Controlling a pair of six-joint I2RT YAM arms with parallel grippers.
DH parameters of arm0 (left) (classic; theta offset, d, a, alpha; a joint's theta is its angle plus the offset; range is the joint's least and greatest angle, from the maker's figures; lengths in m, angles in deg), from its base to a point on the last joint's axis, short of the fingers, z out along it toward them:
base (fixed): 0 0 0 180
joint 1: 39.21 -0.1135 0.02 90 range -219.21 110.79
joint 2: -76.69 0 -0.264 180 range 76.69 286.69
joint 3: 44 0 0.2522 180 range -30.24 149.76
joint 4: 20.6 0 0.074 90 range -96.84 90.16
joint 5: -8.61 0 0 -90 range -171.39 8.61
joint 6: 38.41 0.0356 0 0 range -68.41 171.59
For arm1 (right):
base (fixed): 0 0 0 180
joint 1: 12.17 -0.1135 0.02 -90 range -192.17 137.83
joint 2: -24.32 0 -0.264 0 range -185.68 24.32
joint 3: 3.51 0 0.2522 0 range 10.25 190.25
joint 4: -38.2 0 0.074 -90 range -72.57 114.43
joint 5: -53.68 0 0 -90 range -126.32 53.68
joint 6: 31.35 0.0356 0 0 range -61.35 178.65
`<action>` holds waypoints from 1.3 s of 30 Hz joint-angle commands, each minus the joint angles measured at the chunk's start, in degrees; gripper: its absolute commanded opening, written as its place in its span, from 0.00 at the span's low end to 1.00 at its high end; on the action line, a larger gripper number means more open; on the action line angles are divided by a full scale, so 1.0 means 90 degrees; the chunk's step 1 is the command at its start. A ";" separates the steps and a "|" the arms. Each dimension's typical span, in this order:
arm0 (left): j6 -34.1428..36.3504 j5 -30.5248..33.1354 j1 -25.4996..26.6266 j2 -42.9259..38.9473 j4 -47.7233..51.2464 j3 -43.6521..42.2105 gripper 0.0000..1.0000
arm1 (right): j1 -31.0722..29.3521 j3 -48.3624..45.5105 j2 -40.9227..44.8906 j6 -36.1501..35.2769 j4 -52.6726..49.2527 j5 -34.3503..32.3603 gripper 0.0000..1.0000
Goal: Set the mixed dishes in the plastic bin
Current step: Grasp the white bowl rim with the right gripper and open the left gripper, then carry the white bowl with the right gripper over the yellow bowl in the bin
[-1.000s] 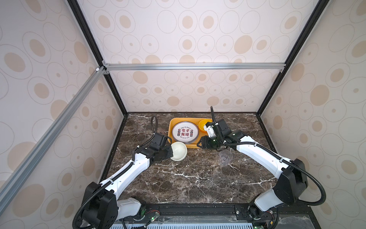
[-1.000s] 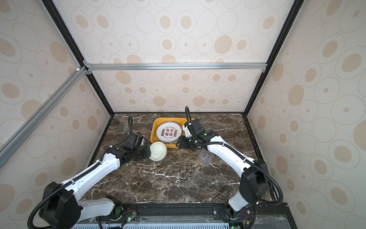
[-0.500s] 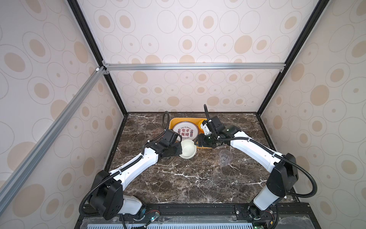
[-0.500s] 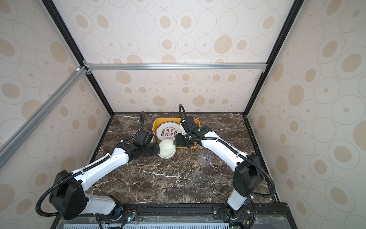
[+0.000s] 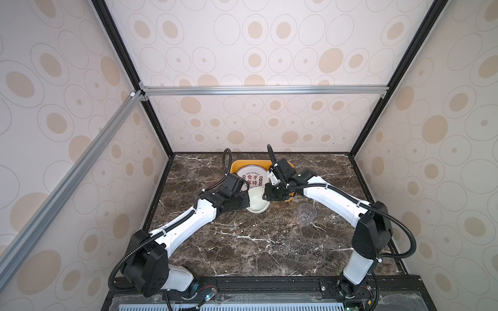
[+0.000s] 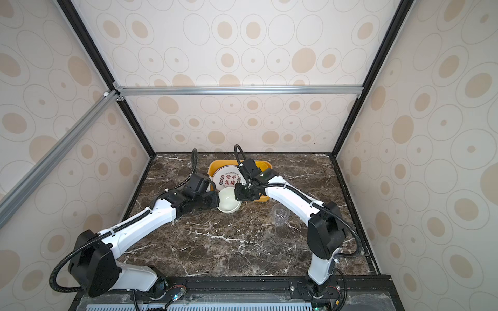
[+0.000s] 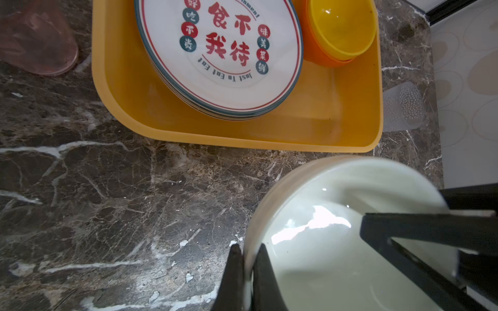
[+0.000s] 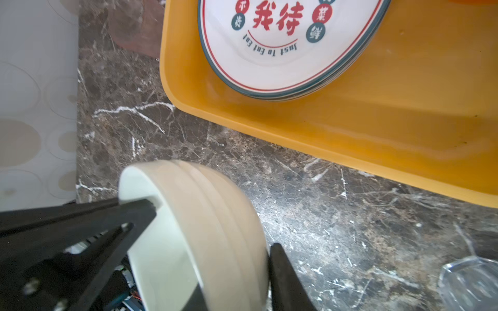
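Observation:
A cream bowl (image 5: pixel 257 202) (image 6: pixel 229 200) hangs tilted just in front of the yellow plastic bin (image 5: pixel 252 161) (image 7: pixel 242 137). My left gripper (image 5: pixel 247 202) (image 7: pixel 248 247) is shut on its left rim, one finger inside and one outside. On the opposite rim my right gripper (image 5: pixel 265 198) (image 8: pixel 237 269) is still closing, straddling the bowl's wall (image 8: pixel 210 215). Stacked white plates (image 5: pixel 252 176) (image 7: pixel 223 53) lie in the bin beside a yellow bowl (image 7: pixel 342 27) nested in an orange bowl (image 7: pixel 318 58).
A clear cup (image 5: pixel 306 214) (image 8: pixel 471 282) stands on the marble table right of the bowl. A pink cup (image 7: pixel 35 40) lies on its side left of the bin. A grey cup (image 7: pixel 404 107) sits by the bin's right wall. Patterned walls enclose the table.
My left arm carried the cream bowl rightward up to the bin's front edge. My right gripper swung over from the bin, met the bowl and began closing on its far rim.

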State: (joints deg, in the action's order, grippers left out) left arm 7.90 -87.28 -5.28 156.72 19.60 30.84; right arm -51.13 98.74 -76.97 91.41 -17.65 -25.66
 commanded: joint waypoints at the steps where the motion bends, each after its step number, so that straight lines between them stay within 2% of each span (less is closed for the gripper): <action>1: -0.0130 0.0005 0.0058 -0.0097 -0.0319 0.0369 0.02 | -0.0027 0.0207 -0.0032 0.0082 -0.0064 -0.0098 0.17; 6: -0.0156 -0.0019 0.0052 -0.0105 -0.0333 0.0429 0.11 | -0.0026 0.0231 0.0010 0.0010 -0.0128 -0.0373 0.07; 11: -0.0179 0.0020 0.0055 -0.0166 -0.0309 0.0489 0.27 | 0.0002 0.0349 -0.0004 -0.0097 -0.0323 -0.0732 0.05; 16: -0.0194 0.0176 0.0048 -0.0378 -0.0222 0.0462 0.33 | 0.0245 0.0487 -0.0032 -0.0232 -0.0458 -0.0836 0.04; 26: -0.0287 0.0293 -0.0051 -0.0866 -0.0135 0.0052 0.35 | 0.1130 0.1256 -0.0376 -0.0683 -0.0850 -0.1133 0.04; 32: -0.0393 0.0322 -0.0109 -0.1122 -0.0105 -0.0237 0.34 | 0.1713 0.2240 -0.1040 -0.0863 -0.1181 -0.1206 0.04; 39: -0.0470 0.0408 -0.0156 -0.1340 0.0009 -0.0417 0.35 | 0.2003 0.3551 -0.2088 -0.0940 -0.1552 -0.1534 0.04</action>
State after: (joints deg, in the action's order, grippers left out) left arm 4.71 -84.92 -6.13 146.12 18.37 27.38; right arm -33.57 126.36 -93.82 83.62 -29.72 -38.21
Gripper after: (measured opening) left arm 0.345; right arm 0.105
